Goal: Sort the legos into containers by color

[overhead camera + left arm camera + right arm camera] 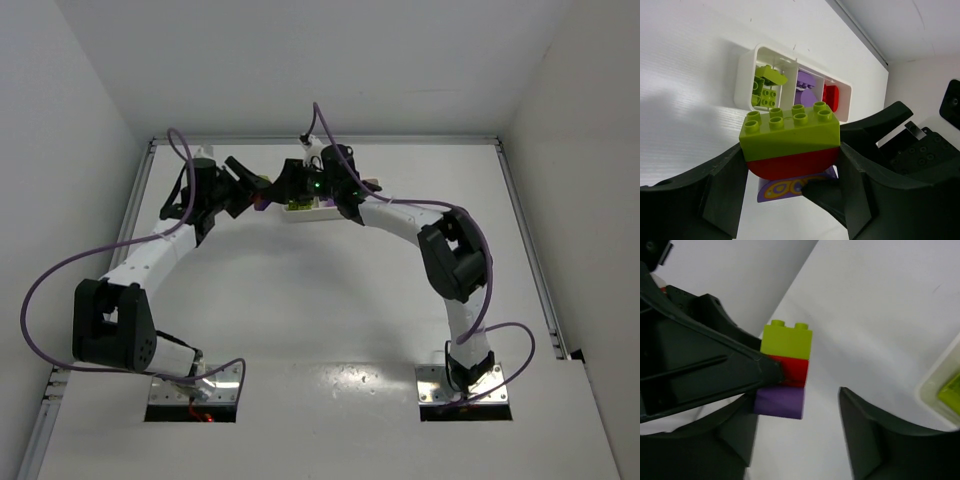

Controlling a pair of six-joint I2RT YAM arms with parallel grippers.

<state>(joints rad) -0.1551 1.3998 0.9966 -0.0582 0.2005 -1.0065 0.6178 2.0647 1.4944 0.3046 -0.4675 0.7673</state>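
Observation:
My left gripper [790, 172] is shut on a stack of three legos: a lime green brick [790, 130] on top, a red curved brick [790, 162] in the middle and a purple printed brick [777, 190] below. It holds the stack above the table, near the white tray [743, 75]. The tray's compartments hold lime green [765, 85], purple [807, 84] and red [831, 96] legos. My right gripper [795, 432] is open around the stack's purple brick [780, 402]. One of its fingers [720, 440] is next to that brick and the other stands apart. Both grippers meet in the top view [262, 190].
The tray [310, 210] lies at the far middle of the table, below the right gripper. Its corner shows in the right wrist view [940, 385]. White walls close in the table at the back and both sides.

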